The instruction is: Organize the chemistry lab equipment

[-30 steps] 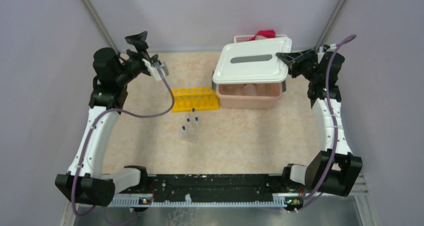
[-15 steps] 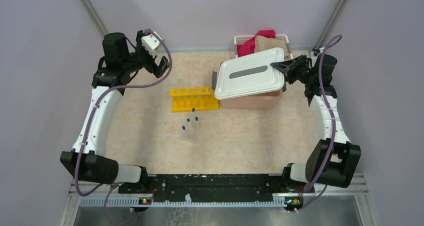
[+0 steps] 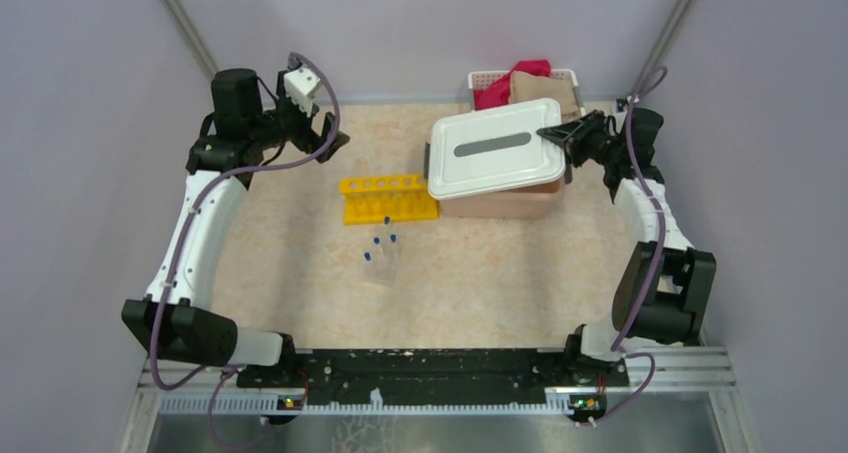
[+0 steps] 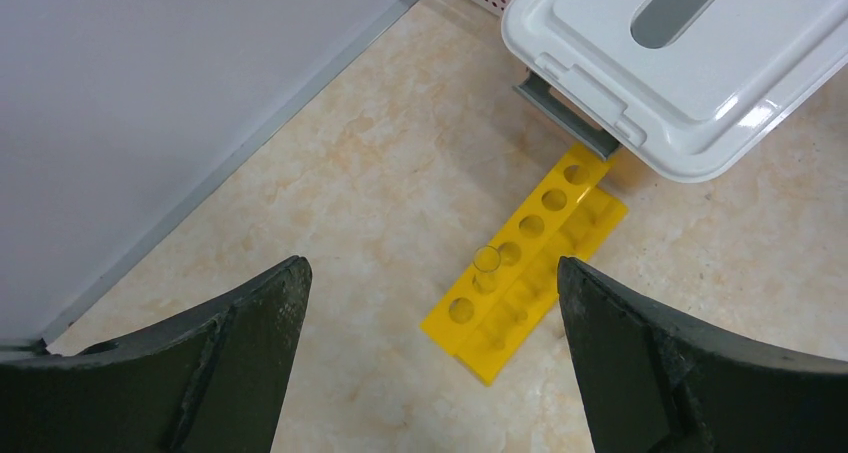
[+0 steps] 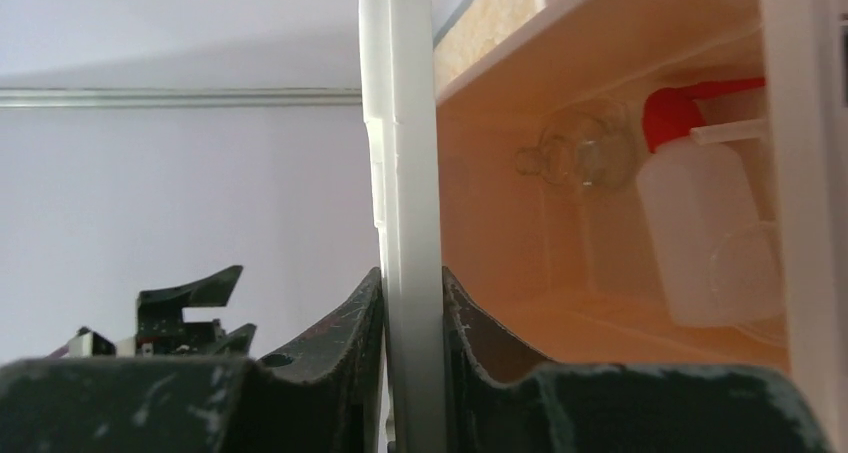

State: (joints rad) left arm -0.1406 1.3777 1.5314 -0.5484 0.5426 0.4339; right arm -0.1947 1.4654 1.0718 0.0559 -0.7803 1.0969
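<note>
My right gripper (image 3: 558, 136) is shut on the right edge of the white lid (image 3: 495, 153), (image 5: 402, 173), which rests tilted on the pink tub (image 3: 515, 198). Inside the tub the right wrist view shows the clear round flask (image 5: 585, 153) and the white squeeze bottle with red nozzle (image 5: 705, 228). The yellow tube rack (image 3: 388, 198), (image 4: 525, 263) lies left of the tub with one clear uncapped tube (image 4: 486, 266) in it. The clear rack with blue-capped tubes (image 3: 381, 258) stands in front of it. My left gripper (image 3: 325, 133), (image 4: 430, 363) is open and empty above the back left floor. The funnel is hidden.
The white basket of red and tan cloths (image 3: 525, 85) sits behind the tub at the back wall. Purple walls close in on the left, right and back. The arm bases and a black rail (image 3: 420, 373) line the near edge.
My right gripper has lowered the lid from raised and level to tilted on the tub. My left arm has come down a little, its gripper now pointing down near the yellow rack.
</note>
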